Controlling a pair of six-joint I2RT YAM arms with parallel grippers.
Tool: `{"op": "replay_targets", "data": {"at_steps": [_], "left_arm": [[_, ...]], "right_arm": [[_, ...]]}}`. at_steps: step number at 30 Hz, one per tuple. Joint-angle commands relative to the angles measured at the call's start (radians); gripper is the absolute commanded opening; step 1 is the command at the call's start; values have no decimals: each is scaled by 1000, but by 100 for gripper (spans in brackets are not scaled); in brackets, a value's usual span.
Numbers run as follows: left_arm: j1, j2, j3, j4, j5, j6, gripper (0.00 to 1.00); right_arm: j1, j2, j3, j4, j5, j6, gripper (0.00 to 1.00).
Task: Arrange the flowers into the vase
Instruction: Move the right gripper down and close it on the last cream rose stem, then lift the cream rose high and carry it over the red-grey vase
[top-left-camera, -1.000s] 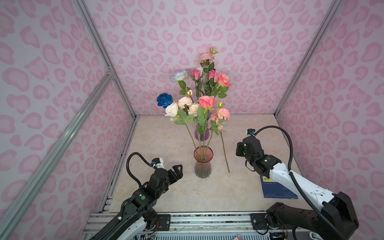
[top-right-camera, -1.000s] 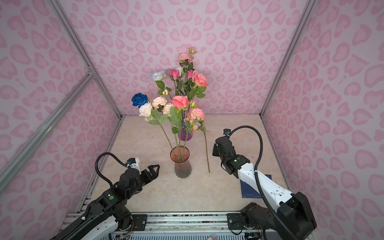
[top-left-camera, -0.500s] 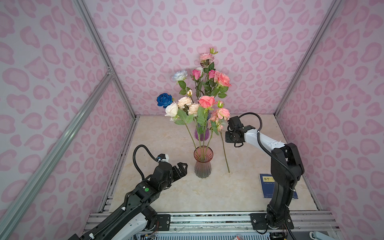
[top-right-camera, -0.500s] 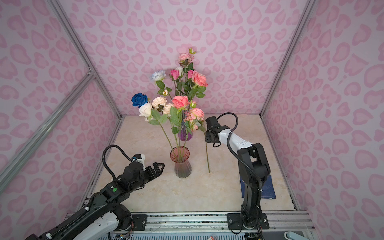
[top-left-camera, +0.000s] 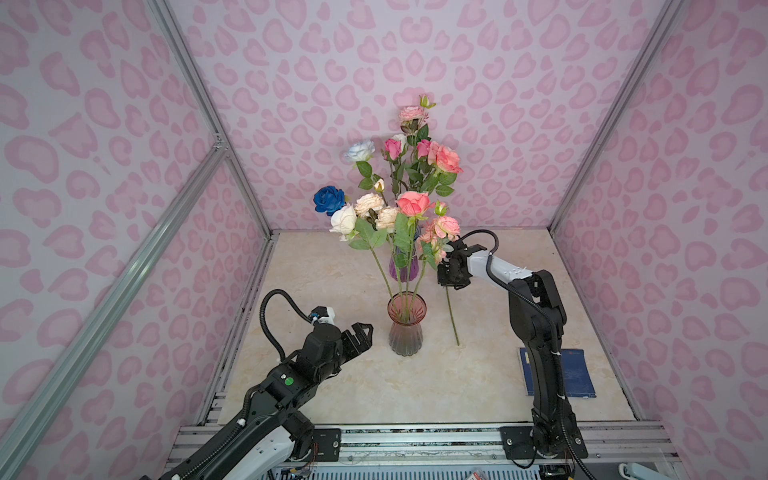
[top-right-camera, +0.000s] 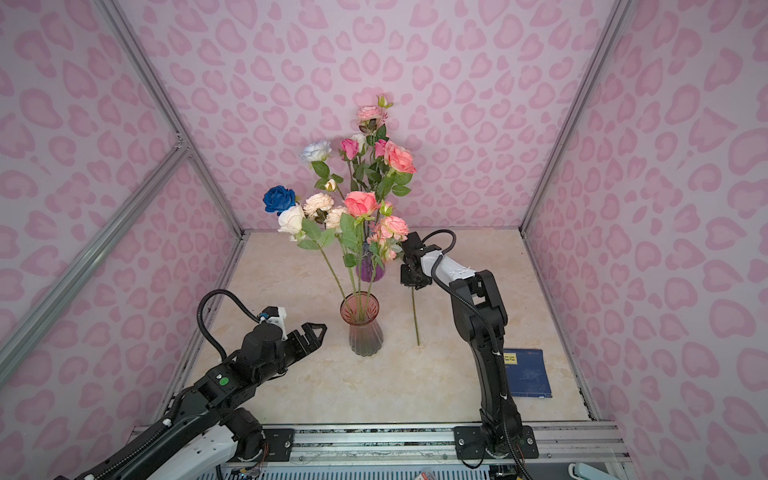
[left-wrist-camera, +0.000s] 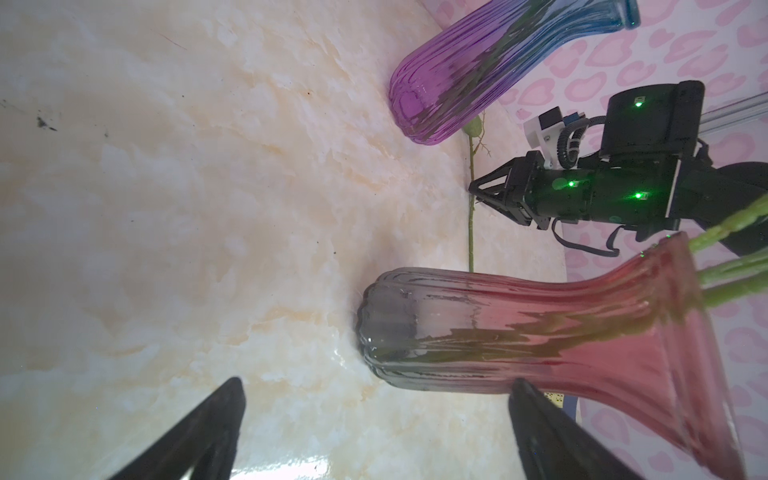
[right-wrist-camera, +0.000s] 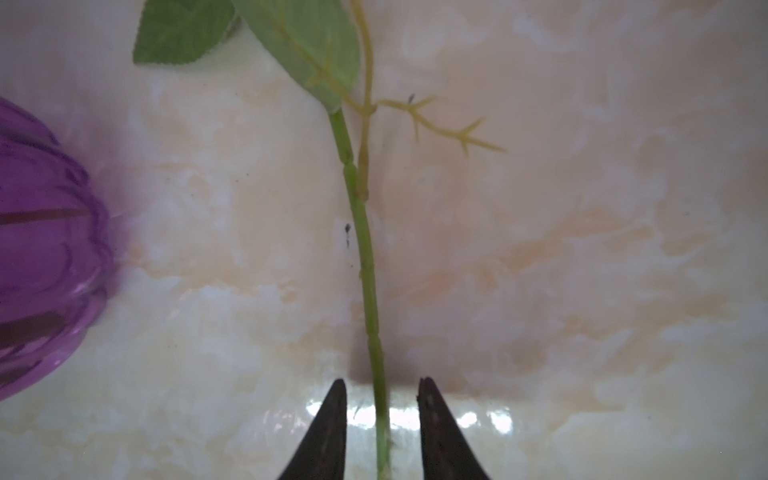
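A red glass vase (top-left-camera: 406, 328) (top-right-camera: 361, 328) (left-wrist-camera: 540, 332) stands mid-table with several flowers (top-left-camera: 411, 203) (top-right-camera: 361, 203) in it. Behind it a purple vase (top-left-camera: 402, 268) (left-wrist-camera: 478, 83) (right-wrist-camera: 41, 249) holds more roses. One loose flower lies on the table to the right, its stem (top-left-camera: 452, 316) (top-right-camera: 415, 320) (right-wrist-camera: 365, 249) running front to back. My right gripper (top-left-camera: 446, 283) (top-right-camera: 409, 284) (right-wrist-camera: 382, 386) straddles that stem, jaws narrow but open, a gap on each side. My left gripper (top-left-camera: 365, 332) (top-right-camera: 318, 330) (left-wrist-camera: 378, 382) is wide open, just left of the red vase's base.
A blue book (top-left-camera: 557, 378) (top-right-camera: 525, 374) lies flat at the front right, beside the right arm's base. Pink patterned walls close in the left, back and right of the marble tabletop (top-left-camera: 332, 270). A metal rail runs along the front edge.
The right arm swung from the front right to the back, down over the loose stem, and its jaws narrowed. The left gripper edged forward toward the red vase.
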Motion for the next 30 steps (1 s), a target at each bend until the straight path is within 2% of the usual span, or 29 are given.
{"op": "replay_targets", "data": {"at_steps": [1,5,11,16,23,30], "left_arm": [[0,1,14,2,-10,5,100],[1,-5,20,-4,-11,13,100],[0,-33,18,-20,-21,23,100],[1,-63,16,-36,-33,22,100],[0,-91,7,-41,-56,25,100],[0,-99,-27,-26,-58,0,100]], "right_arm": [[10,25,21,-30,83,14,25],[9,55,33,-36,85,12,13],[3,40,-2,1,55,22,7],[-6,-66,-100,77,34,37,1],[-37,-382,-410,301,11,62,0],[-37,-817,-810,538,108,88,0]]}}
